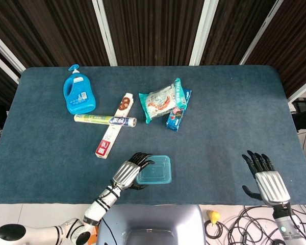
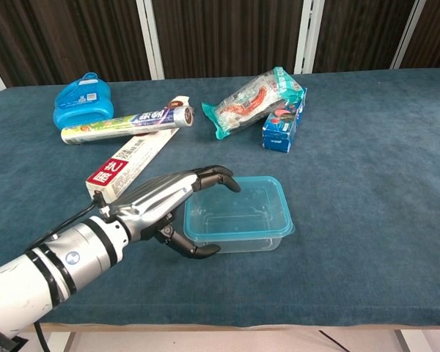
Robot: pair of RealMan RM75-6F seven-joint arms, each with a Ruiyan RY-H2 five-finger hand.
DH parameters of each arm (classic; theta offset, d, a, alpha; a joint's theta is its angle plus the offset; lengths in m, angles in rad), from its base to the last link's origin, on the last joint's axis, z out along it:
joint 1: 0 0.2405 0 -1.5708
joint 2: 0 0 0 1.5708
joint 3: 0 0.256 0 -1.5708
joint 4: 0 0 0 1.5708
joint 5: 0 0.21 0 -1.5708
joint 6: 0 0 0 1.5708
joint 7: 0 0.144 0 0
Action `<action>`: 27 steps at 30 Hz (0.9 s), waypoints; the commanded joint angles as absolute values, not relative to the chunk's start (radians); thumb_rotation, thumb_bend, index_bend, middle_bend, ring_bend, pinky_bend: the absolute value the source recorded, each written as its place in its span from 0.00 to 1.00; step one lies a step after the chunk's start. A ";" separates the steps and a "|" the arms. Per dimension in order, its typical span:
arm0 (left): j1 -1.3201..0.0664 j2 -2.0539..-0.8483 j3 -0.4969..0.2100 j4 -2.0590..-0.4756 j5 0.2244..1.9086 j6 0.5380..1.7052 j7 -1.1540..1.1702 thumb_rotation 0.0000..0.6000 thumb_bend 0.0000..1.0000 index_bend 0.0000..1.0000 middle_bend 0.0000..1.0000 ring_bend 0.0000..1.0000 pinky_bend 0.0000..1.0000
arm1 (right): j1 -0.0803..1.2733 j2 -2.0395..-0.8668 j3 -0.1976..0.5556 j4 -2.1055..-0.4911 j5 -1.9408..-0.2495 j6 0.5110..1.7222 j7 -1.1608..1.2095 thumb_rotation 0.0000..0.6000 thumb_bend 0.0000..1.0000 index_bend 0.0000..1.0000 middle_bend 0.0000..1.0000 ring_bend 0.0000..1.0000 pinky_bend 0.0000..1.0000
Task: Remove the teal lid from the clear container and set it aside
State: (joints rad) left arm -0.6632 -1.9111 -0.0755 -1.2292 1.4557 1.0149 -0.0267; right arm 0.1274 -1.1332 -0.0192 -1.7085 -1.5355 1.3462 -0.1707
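The clear container [image 2: 243, 243] with its teal lid [image 2: 243, 208] lies near the table's front edge, also visible as the teal lid [image 1: 156, 170] in the head view. My left hand [image 2: 160, 203] is at the container's left end. Its fingers [image 2: 218, 176] curl down onto the lid's back left rim, and the thumb presses the front left wall. The same left hand [image 1: 128, 174] shows in the head view. My right hand [image 1: 266, 179] lies far off at the front right, fingers spread and holding nothing; the chest view does not show it.
Behind the container lie a red and white box [image 2: 136, 158], a foil roll [image 2: 126, 123], a blue soap bottle [image 2: 83, 97], a snack bag [image 2: 253, 99] and a small blue carton [image 2: 282, 123]. The table's front edge [image 2: 227, 323] runs just below the container.
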 commanded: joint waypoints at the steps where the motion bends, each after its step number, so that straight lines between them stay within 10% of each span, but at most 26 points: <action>1: -0.664 -1.915 -0.072 -1.222 1.457 1.011 -0.029 1.00 0.26 0.34 0.34 0.25 0.13 | 0.138 -1.144 -0.023 -1.703 -1.556 1.338 -0.173 1.00 0.18 0.00 0.00 0.00 0.00; 27: -0.676 -1.908 -0.066 -1.208 1.467 0.997 -0.043 1.00 0.27 0.31 0.33 0.24 0.16 | 0.464 -1.684 0.022 -1.354 -1.783 1.151 -0.150 1.00 0.22 0.45 0.01 0.00 0.00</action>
